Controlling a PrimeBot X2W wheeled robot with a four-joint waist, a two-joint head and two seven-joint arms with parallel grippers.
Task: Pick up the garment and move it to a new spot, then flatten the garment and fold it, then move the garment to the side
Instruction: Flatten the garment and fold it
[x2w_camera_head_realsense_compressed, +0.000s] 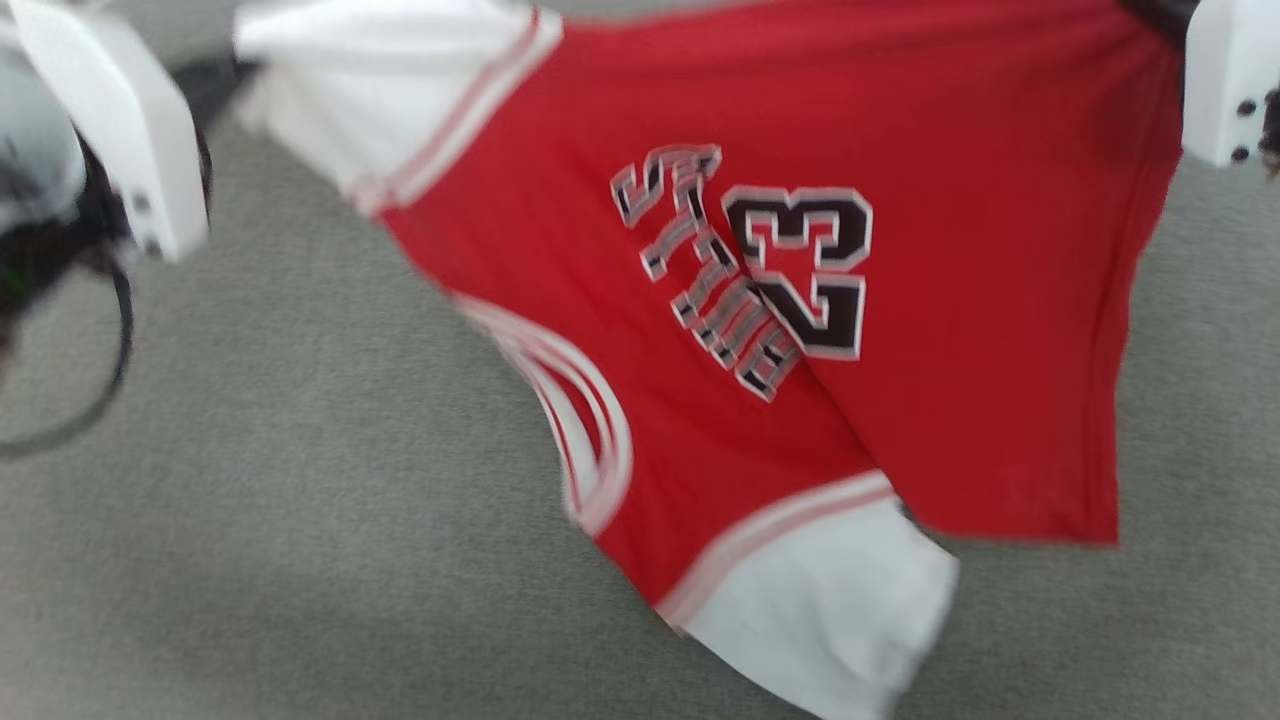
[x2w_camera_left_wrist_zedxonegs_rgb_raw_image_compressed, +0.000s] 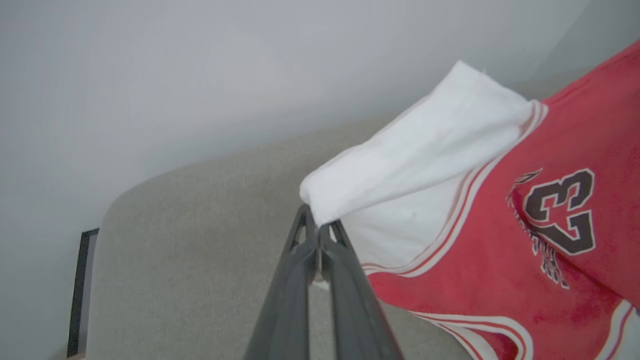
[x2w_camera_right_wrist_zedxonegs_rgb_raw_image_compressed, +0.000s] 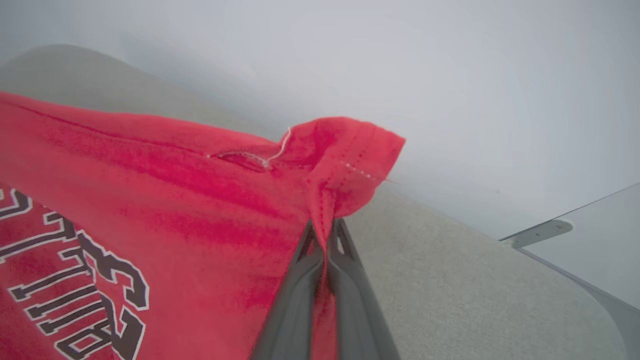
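Grey carpet-like surface (x2w_camera_head_realsense_compressed: 250, 520), plain pale wall (x2w_camera_left_wrist_zedxonegs_rgb_raw_image_compressed: 175, 75) behind it, nothing fancy. The left gripper (x2w_camera_left_wrist_zedxonegs_rgb_raw_image_compressed: 317, 227) is pressed tight on the tip of a white sleeve, and the right gripper (x2w_camera_right_wrist_zedxonegs_rgb_raw_image_compressed: 325, 229) is pinching a red hem corner. So the garment (x2w_camera_head_realsense_compressed: 800, 300) hangs stretched between them, long axis running left to right, with the loose part sagging toward the near side. Both arms share it equally. My guess is lowering it flat comes next. Can't tell if the low sleeve touches down.

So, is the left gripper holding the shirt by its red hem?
No, in the left wrist view the left gripper is shut on the edge of the white sleeve of the shirt.
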